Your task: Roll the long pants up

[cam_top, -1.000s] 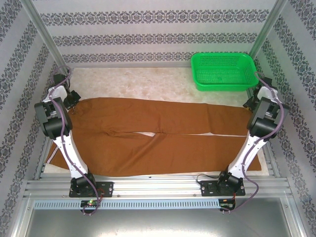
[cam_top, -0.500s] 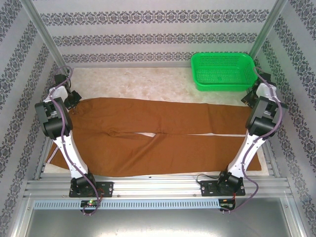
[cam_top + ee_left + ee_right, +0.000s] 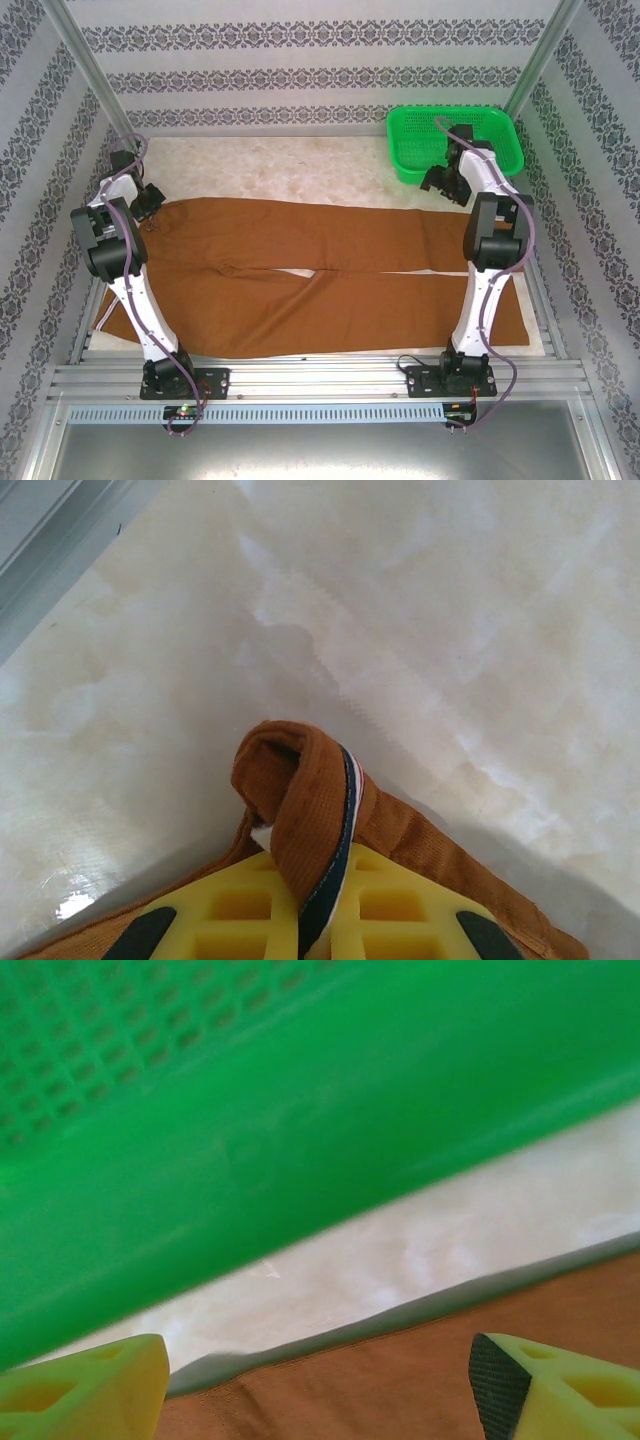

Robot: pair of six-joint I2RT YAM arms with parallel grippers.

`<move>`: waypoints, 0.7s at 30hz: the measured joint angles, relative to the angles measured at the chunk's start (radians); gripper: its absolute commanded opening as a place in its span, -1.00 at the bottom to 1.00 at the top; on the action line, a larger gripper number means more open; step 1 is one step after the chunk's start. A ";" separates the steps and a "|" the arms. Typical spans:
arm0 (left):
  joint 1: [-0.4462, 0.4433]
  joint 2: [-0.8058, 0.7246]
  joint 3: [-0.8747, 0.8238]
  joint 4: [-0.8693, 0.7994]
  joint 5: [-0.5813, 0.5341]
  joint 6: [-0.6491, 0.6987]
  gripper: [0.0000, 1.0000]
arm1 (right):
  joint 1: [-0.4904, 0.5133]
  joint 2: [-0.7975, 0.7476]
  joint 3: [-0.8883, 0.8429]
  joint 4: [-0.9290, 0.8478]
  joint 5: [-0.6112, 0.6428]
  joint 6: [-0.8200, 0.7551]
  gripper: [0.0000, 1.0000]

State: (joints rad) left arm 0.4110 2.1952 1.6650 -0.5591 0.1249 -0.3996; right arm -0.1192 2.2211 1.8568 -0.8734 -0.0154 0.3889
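The long pants [image 3: 300,235] lie flat across the table, rust-brown, waistband at the left and both leg ends at the right. My left gripper [image 3: 150,200] is at their far-left corner. In the left wrist view it [image 3: 320,872] is shut on a raised fold of waistband [image 3: 295,800] with a dark and pale striped edge [image 3: 348,810]. My right gripper [image 3: 442,180] hovers at the far edge of the upper leg, next to the basket. In the right wrist view it [image 3: 320,1400] stands open, its yellow fingers [image 3: 90,1385] wide apart over brown fabric [image 3: 400,1380], holding nothing.
A green mesh basket [image 3: 408,165] stands at the back right, its wall [image 3: 250,1110] close in front of the right gripper. The pale table surface [image 3: 300,170] shows behind the pants. Metal rails run along the near edge and the left side.
The right arm has swung from the table's right edge up and leftward to the basket's front, and its jaws have widened. The left arm and the pants have not moved.
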 measured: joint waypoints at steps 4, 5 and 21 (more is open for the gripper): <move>-0.003 -0.003 -0.003 0.002 0.003 0.003 -1.00 | -0.018 0.022 -0.014 -0.024 -0.010 -0.011 0.61; -0.004 -0.003 -0.003 0.002 0.003 0.003 -1.00 | -0.023 0.022 -0.018 -0.026 -0.010 -0.013 0.61; -0.011 -0.003 -0.011 0.015 0.032 0.003 -1.00 | -0.035 -0.099 -0.172 -0.054 0.002 -0.023 0.66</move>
State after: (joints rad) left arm 0.4000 2.1925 1.6535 -0.5438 0.1570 -0.3962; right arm -0.1539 2.1223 1.6848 -0.9276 -0.0132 0.3664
